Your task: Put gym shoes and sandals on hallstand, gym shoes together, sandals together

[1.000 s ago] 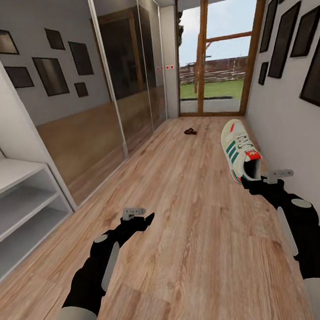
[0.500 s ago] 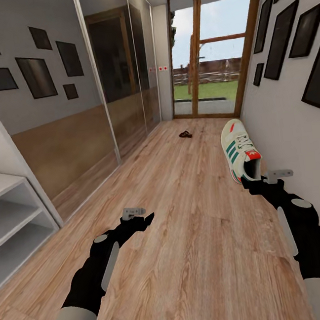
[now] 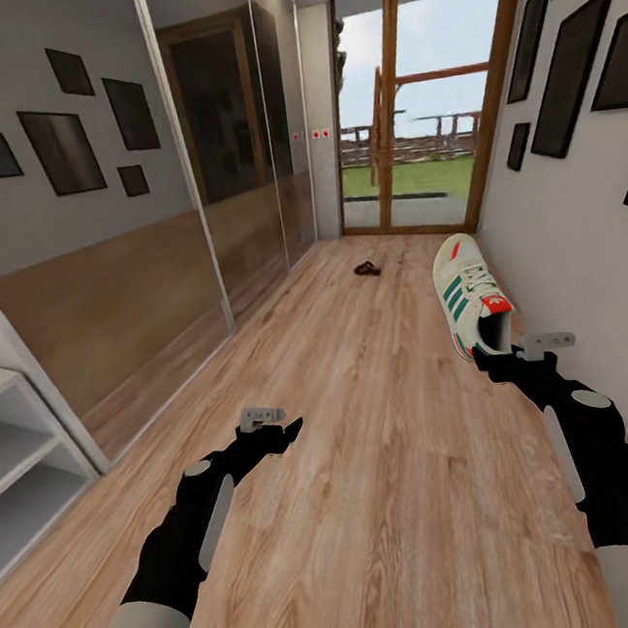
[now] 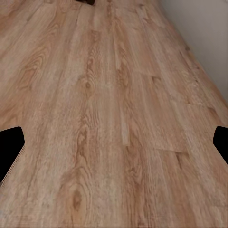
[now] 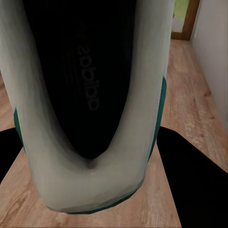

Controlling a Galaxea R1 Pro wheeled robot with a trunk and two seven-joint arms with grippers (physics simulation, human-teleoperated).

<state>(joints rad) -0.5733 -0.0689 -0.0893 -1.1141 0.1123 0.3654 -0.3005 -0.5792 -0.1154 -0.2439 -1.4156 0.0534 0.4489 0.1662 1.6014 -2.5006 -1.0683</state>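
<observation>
Head view: right gripper (image 3: 490, 360) holds a sneaker (image 3: 471, 298) by the heel end, toe pointing away, off the floor (image 3: 370, 464). Right wrist view adds the dark insole with lettering, the cream heel wall (image 5: 85, 185) and teal sole edge between the black fingers (image 5: 190, 180), which press the shoe from both sides. Left gripper (image 3: 290, 432) hangs over bare planks; left wrist view has its fingers (image 4: 10, 151) wide apart at the frame edges, nothing between them. Wood-plank corridor, mirrored wardrobe doors (image 3: 228, 158) on the left, dark frames on the right wall, glass door (image 3: 417, 107) at the far end. White rack (image 3: 18, 455) sits well left of the left fingers. A small dark sandal (image 3: 367, 268) lies far ahead on the floor, between the two grippers' lines.
</observation>
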